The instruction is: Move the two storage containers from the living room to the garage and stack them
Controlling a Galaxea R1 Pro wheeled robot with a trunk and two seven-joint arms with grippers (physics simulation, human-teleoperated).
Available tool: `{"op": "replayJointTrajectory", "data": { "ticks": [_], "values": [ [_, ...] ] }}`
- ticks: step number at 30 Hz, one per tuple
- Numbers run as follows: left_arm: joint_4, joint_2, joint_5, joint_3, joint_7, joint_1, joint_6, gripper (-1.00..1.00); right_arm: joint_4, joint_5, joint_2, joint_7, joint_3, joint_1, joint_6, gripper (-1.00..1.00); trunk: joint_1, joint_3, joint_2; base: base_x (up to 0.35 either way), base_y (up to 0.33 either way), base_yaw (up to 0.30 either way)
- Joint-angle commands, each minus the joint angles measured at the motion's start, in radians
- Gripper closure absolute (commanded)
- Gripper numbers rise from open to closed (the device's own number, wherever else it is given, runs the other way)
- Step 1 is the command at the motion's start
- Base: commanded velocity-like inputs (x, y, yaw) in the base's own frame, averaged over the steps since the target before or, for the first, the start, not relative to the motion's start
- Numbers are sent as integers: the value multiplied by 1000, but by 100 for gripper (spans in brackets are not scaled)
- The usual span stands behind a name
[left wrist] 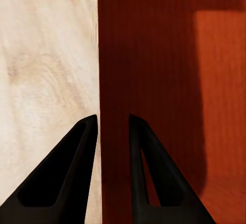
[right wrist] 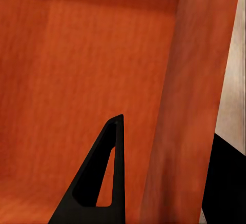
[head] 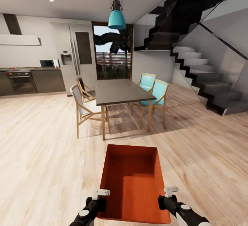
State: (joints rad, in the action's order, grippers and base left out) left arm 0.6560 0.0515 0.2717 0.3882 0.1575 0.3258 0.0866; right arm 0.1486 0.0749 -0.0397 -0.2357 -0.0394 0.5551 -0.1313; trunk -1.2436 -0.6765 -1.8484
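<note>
One orange-red storage container (head: pixel 132 177), open-topped and empty, hangs low in front of me over pale wood planks. My left gripper (head: pixel 100 202) straddles its left wall near the close end. In the left wrist view the gripper (left wrist: pixel 113 124) has one dark finger outside and one inside the container (left wrist: pixel 169 80), shut on the thin wall. My right gripper (head: pixel 166 198) holds the opposite wall. In the right wrist view this gripper (right wrist: pixel 169 131) clamps the container (right wrist: pixel 77 70) wall from both sides. The garage is out of view.
A dark dining table (head: pixel 120 91) with wooden chairs (head: pixel 84 107) and teal chairs (head: pixel 156 93) stands straight ahead. A black staircase (head: pixel 206 81) rises at the right. Kitchen cabinets (head: pixel 31 79) and a fridge (head: pixel 74 53) line the far left wall. A glass door (head: pixel 112 52) is behind the table.
</note>
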Motion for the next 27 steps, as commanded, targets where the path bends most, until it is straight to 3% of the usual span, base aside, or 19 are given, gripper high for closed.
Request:
{"op": "replayJointTrajectory", "data": {
  "ticks": [1,27],
  "values": [
    [1,-1,6,-5,17,1,5,100,2,0,0,3,15,0,-22,100,0,0,0,0,0,-268],
    [1,-1,6,-5,17,1,5,100,1,0,0,3,15,0,-22,100,0,24,0,0,0,-268]
  ]
}}
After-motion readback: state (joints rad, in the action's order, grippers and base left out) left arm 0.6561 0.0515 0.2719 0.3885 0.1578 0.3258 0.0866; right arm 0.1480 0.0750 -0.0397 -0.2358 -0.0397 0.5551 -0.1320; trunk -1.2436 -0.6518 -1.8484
